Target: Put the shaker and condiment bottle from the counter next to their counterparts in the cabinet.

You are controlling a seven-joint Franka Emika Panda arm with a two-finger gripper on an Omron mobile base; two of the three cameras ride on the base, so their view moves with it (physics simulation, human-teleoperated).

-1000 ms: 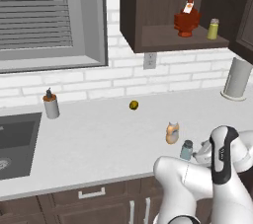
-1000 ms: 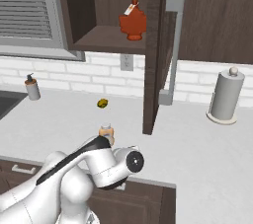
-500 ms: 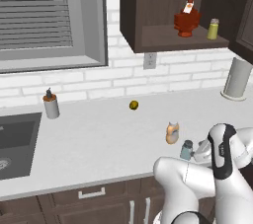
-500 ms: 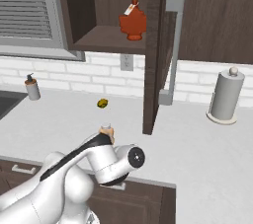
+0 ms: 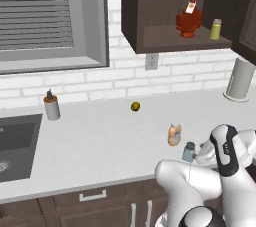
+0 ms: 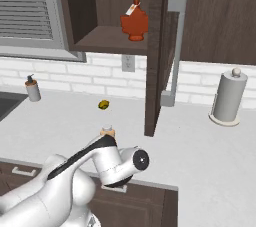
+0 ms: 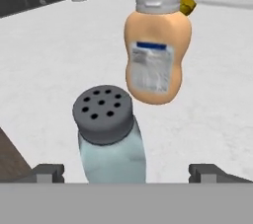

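Note:
The pale blue-grey shaker (image 7: 106, 139) with its dark perforated cap stands upright on the counter (image 7: 44, 70), close in front of the hand. My gripper (image 7: 127, 172) is open, one fingertip low on each side of the shaker and not touching it. The shaker sits left of the middle of the gap. Just beyond it stands the orange-tan condiment bottle (image 7: 157, 50) with a cream top. From the left base view, the shaker (image 5: 188, 152) is beside the hand near the counter's front edge, with the bottle (image 5: 174, 135) behind it. The open cabinet (image 5: 150, 38) holds the red bottle (image 5: 189, 18) and yellow-green shaker (image 5: 215, 29).
The cabinet door (image 6: 155, 51) hangs open over the counter. A paper towel roll (image 6: 227, 96) stands at the right, a small yellow item (image 5: 135, 106) near the wall, and a grey cylinder dispenser (image 5: 51, 107) beside the sink (image 5: 15, 143).
The hand has shifted only slightly beside the shaker. The shaker and the condiment bottle have stayed in place.

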